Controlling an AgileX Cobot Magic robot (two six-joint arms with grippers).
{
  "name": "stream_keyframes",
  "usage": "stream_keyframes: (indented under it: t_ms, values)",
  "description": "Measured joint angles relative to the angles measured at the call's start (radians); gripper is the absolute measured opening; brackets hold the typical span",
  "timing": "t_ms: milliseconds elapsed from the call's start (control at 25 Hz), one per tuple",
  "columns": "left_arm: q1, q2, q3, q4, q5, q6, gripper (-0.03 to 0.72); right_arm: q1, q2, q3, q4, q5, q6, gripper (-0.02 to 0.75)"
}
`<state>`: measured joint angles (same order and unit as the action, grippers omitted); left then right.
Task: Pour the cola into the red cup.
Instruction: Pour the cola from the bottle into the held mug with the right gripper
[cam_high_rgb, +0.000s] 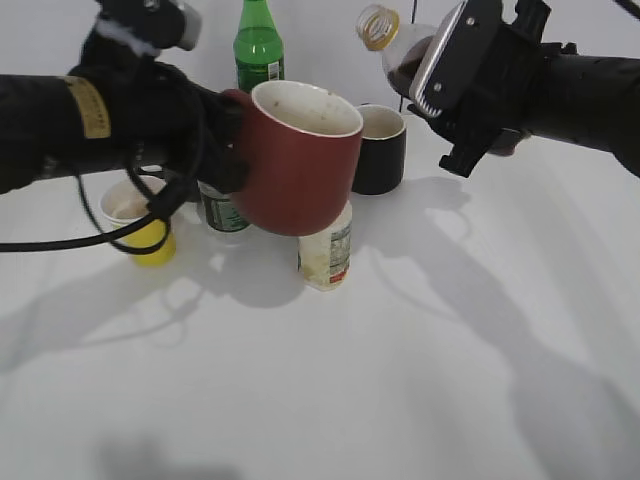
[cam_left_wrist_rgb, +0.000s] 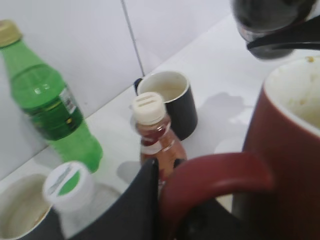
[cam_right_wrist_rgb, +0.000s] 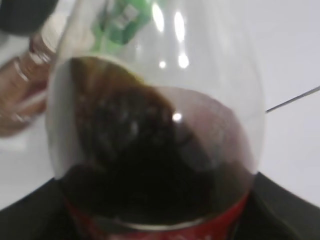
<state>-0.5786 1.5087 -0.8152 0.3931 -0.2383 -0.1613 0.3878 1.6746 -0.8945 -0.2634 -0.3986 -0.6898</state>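
Yellow paper cup (cam_high_rgb: 139, 222) sits farthest left on your white table (cam_high_rgb: 400, 380), partly behind the black cable loop (cam_high_rgb: 120, 235) hanging from your left arm. Your left gripper (cam_high_rgb: 215, 140) is clamped on the handle (cam_left_wrist_rgb: 215, 175) of the squat dark red ceramic mug with the cream inside (cam_high_rgb: 297, 160), which you hold lifted above the table, tilted a little, mouth open toward the right. In the left wrist view you can see a black finger (cam_left_wrist_rgb: 137, 205) pressed just beside that handle. Behind the mug stands a tall green plastic bottle (cam_high_rgb: 258, 48); below the mug you have a clear bottle with a green-and-white label (cam_high_rgb: 222, 212) and a small brown sauce bottle with a cream label (cam_high_rgb: 327, 252), both mostly hidden. Just right of the mug, a black mug with a pale inside (cam_high_rgb: 379, 148) rests on the table. Farther right and higher, your right gripper (cam_high_rgb: 450, 85) is closed around the body of the clear plastic cola bottle with the yellow-gold neck ring (cam_high_rgb: 400, 50). You hold it tipped, uncapped mouth pointing up-left toward the red mug, apart from it. Dark cola pools in the lower shoulder; the red label edge (cam_right_wrist_rgb: 160, 227) shows in the right wrist view.
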Motion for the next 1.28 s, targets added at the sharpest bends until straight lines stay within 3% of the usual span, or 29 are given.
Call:
stream_keyframes:
  t_ms: [440,1280]
  values:
    - [-0.008,0.093,-0.074,-0.003,0.011,0.0,0.057,0.004,0.0,0.0,0.036,-0.089,-0.322,0.474]
    - [-0.008,0.148,-0.138,-0.012,0.004,0.0,0.057,0.004,0.0,0.0,0.04,-0.182,-0.636,0.474]
